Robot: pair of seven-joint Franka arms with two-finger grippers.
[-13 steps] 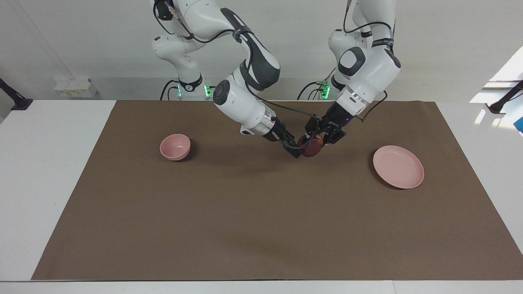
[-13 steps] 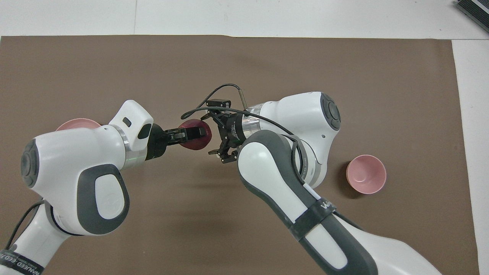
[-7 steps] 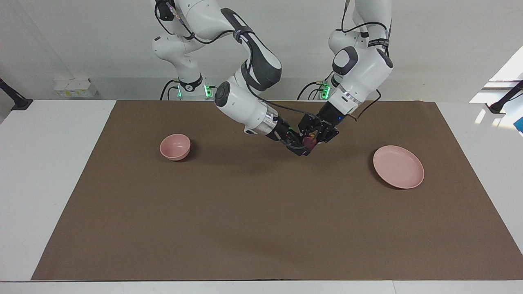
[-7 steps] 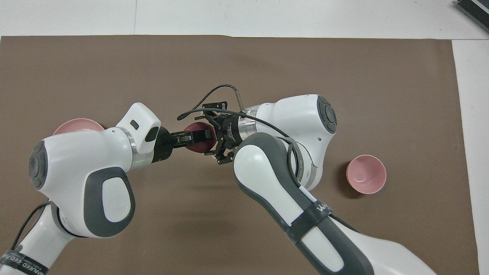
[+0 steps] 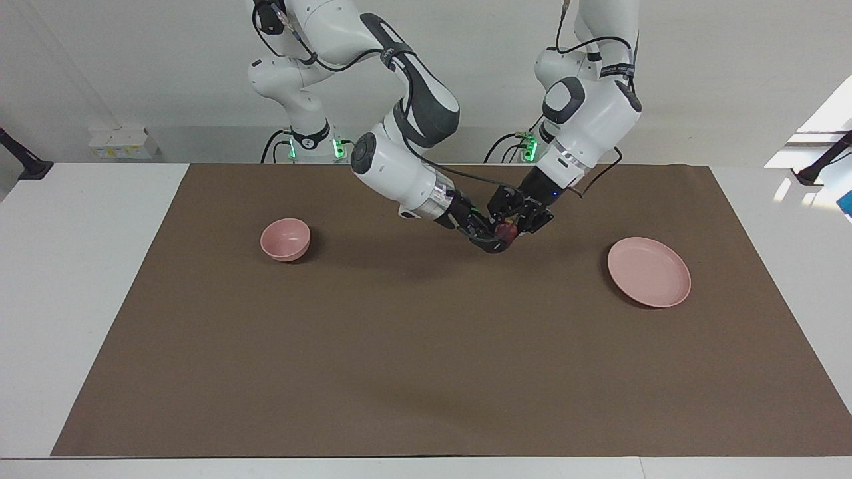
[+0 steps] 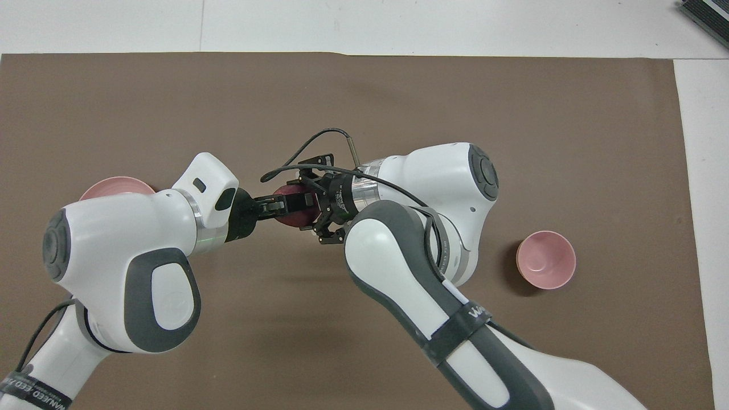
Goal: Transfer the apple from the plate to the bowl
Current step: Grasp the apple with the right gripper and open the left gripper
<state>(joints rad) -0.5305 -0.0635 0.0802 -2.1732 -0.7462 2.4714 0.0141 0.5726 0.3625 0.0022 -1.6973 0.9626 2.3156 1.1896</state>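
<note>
Facing view, mid-frame | handover: I've both grippers, left gripper (image 5: 511,225) & right gripper (image 5: 496,241), on apple (image 5: 506,231) | can't tell whose grip holds | bowl (image 5: 285,239) next.

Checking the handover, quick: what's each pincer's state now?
Left pincer: at the small round dark red apple, grip cannot be told.
Right pincer: closed on the apple.

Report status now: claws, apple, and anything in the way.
Both claws meet at the apple in mid-air over the mat: left claw, right claw. Bowl empty. Nothing in the way.
</note>
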